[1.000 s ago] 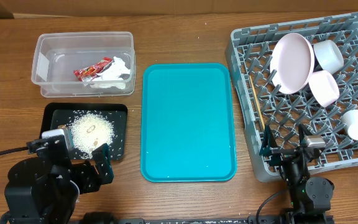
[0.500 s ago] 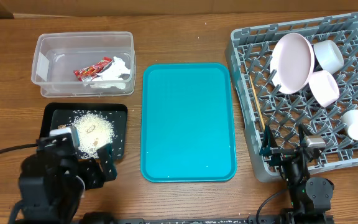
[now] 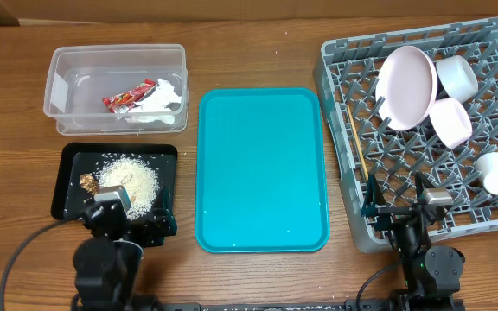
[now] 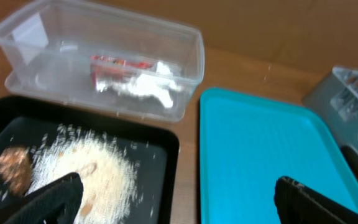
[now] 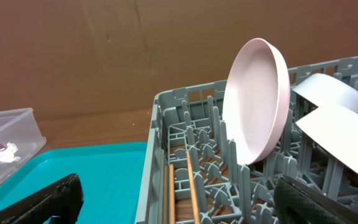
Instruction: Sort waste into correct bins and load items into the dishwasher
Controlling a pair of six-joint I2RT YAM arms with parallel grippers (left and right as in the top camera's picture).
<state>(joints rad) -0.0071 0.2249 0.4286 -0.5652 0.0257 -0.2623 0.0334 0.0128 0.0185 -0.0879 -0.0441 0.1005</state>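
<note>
My left jaws hang released and empty by the near edge of the black tray (image 3: pixel 69 164), where the rice (image 3: pixel 132 180) lies spread with the brown scrap (image 3: pixel 86 181) at 11 o'clock. Beyond, at 12 o'clock, the clear tub (image 3: pixel 59 86) holds the red wrapper (image 3: pixel 126 98) and the napkin (image 3: pixel 161 104). My right jaws, also spread and empty, sit at the near edge of the grey rack (image 3: pixel 405 173). The chopsticks (image 3: pixel 357 147) lie in it at 11 o'clock and the cup (image 3: pixel 495 171) at 3 o'clock. Farther on, the plate (image 3: pixel 407 86) stands on edge beside the pink bowl (image 3: pixel 450 121) and the white bowl (image 3: pixel 456 76). The teal tray (image 3: pixel 262 168) lies on the table (image 3: pixel 258 52) between.
</note>
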